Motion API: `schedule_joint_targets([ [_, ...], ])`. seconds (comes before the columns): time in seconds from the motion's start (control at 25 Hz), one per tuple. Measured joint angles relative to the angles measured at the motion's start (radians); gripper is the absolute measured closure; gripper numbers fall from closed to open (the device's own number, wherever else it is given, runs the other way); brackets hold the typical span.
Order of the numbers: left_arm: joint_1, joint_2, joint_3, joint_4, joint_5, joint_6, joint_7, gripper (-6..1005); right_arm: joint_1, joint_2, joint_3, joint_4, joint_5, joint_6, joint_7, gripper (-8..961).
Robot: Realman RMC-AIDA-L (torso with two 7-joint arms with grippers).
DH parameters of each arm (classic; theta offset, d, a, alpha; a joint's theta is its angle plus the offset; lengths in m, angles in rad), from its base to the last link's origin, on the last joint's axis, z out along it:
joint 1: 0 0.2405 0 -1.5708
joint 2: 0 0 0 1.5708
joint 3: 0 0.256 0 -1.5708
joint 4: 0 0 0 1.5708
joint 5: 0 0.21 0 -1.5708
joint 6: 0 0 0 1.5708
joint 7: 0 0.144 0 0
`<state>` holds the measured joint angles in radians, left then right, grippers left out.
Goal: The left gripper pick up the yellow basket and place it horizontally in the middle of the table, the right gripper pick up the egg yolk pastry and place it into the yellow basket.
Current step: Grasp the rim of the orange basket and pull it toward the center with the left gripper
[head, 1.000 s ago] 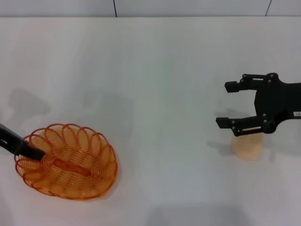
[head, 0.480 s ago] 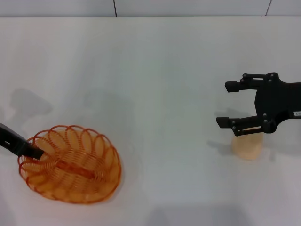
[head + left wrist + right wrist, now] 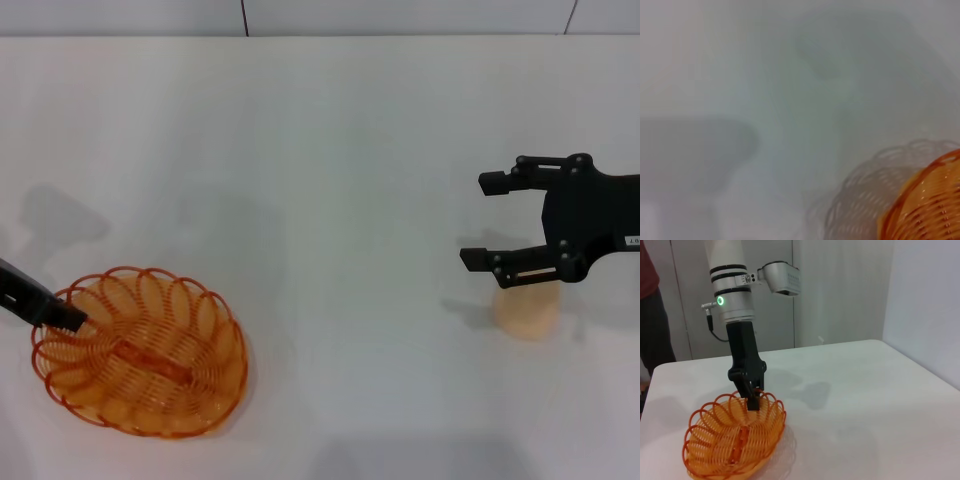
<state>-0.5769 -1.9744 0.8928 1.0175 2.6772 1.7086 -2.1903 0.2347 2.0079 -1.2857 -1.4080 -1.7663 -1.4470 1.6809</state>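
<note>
Yellow basket (image 3: 140,350) at the near-left of the tabletop (image 3: 330,160), long axis slanted, rim pinched by the left claw (image 3: 752,399); middle lies rightward and farther out. Egg yolk pastry (image 3: 526,311) just under the wide-open right claw (image 3: 490,220).

Oval orange-yellow wire basket (image 3: 140,351): at the near left of the large white flat table (image 3: 330,150), resting on its surface.

Black two-fingered left gripper (image 3: 753,401): at the basket's left rim, fingertips clamped on the rim, arm coming in from the left edge.

Small round cream domed pastry (image 3: 525,310): on the table at the right, well apart from the basket.

Black two-fingered right gripper (image 3: 483,219): above the pastry and slightly behind it, fingers spread, pointing left, not touching it.
</note>
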Motion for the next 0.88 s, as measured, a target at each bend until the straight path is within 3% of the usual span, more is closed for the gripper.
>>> schedule_joint_targets([
  [0.48,-0.025,-0.001,-0.034,0.033,-0.073,0.002,-0.022,895,0.000,0.000,0.001,-0.002,0.004,0.004,-0.001,99],
  [0.88,-0.091,-0.039,-0.049,0.037,-0.098,-0.004,-0.113,911,0.001,0.002,0.013,0.004,0.015,0.004,0.000,99],
])
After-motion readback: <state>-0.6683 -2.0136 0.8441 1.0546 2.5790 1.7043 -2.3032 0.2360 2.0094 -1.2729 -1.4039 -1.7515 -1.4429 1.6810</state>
